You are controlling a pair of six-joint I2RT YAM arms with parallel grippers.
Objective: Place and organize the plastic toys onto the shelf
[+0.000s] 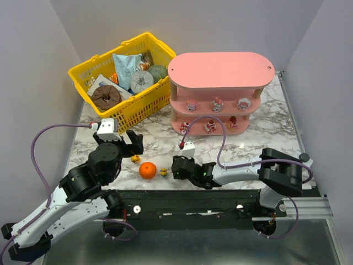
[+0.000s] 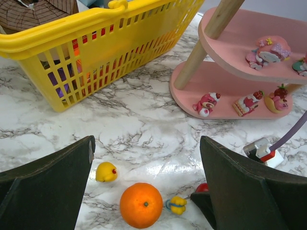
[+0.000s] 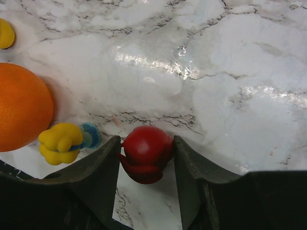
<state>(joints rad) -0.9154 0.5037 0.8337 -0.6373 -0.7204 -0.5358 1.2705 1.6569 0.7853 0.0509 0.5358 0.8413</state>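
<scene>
Right wrist view: the red toy (image 3: 146, 153) sits on the worktop right of the orange ball (image 3: 19, 108), pinched between the right gripper's (image 3: 146, 143) jaws. A yellow-blue toy (image 3: 60, 143) and a yellow toy (image 3: 5, 32) flank the ball, unplaced. Six figurines (image 1: 218, 103) stand on the shelf (image 1: 220, 69) beyond it. The left gripper's (image 2: 147, 148) jaws gape, empty. No writing is legible, even in the basket (image 1: 110, 61).
</scene>
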